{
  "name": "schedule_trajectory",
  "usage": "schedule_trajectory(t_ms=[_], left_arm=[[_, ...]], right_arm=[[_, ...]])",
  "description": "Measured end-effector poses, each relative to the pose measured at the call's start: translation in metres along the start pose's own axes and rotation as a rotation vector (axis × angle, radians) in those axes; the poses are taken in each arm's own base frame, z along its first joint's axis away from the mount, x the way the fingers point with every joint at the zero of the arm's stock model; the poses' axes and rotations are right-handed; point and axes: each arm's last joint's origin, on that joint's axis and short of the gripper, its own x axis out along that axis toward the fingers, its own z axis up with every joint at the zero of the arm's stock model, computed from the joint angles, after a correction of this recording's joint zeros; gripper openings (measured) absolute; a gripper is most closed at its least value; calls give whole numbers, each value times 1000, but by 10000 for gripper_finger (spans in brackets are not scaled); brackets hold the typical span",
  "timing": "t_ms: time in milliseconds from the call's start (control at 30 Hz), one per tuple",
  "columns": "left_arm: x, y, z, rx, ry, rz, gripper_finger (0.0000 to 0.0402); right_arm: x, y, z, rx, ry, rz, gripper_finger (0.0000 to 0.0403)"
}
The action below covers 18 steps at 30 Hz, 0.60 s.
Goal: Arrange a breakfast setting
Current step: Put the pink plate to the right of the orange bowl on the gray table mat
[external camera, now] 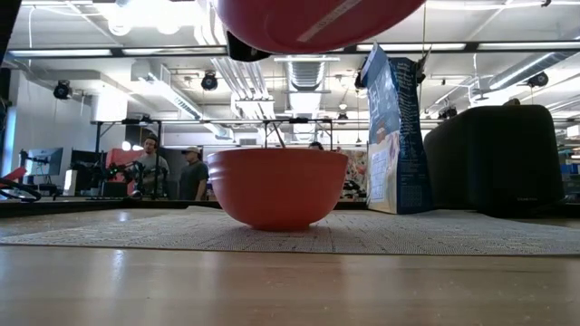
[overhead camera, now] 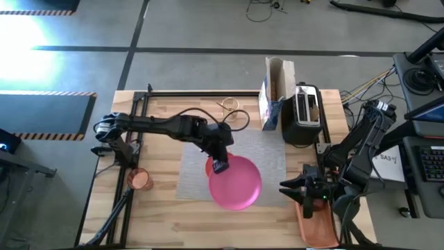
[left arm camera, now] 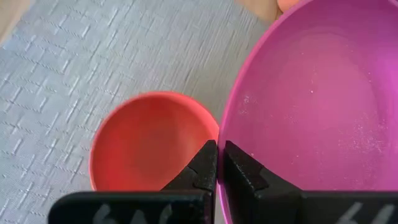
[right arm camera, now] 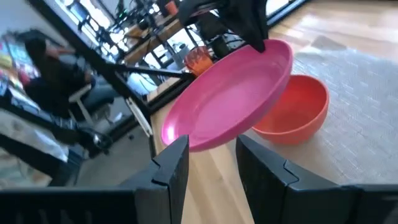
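Note:
My left gripper (overhead camera: pixel 220 165) is shut on a round pink plate (overhead camera: pixel 237 184), which hangs tilted over the middle of the grey woven placemat (overhead camera: pixel 267 149). An orange bowl (external camera: pixel 276 186) stands on the placemat by its base, partly under the plate's left side. A small orange cup (overhead camera: pixel 142 179) stands on the wood at the left. A gold spoon (overhead camera: pixel 229 105) lies beyond the mat's far edge. My right gripper (overhead camera: pixel 287 186) hovers open over the orange tray, nothing between its fingers (right arm camera: pixel 171 165). My left gripper pinches the plate's rim (left arm camera: pixel 221 134) between its two fingers, one on the plate's inner face and one on its underside. The fingers slant down from the table's left. The plate is lifted clear and tilted, above the bowl (left arm camera: pixel 146 140).
A black-and-silver toaster (overhead camera: pixel 305 111) and an upright cereal box (overhead camera: pixel 277 87) stand at the far right of the table. The orange tray (overhead camera: pixel 320 226) lies at the near right corner. People stand in the room beyond the table (external camera: pixel 172 167).

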Motion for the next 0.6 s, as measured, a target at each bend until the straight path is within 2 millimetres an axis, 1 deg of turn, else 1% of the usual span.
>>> schedule_trajectory(t_ms=[200, 333, 400, 500, 600], left_arm=[[0, 0, 1, 12, -19, 14, 0], [0, -1, 3, 12, -40, 6, 0], [0, -2, 5, 14, -58, -3, 0], [0, -3, 7, 18, -82, -14, 0], [0, -2, 6, 32, -70, -4, 0]], right_arm=[[3, -2, 2, 13, -5, -18, 123], [13, -9, 7, 197, -8, -66, 123], [20, -13, 9, 255, 18, -91, 123], [29, -20, 13, 290, 63, -129, 123], [35, -24, 18, 272, 79, -143, 123]])
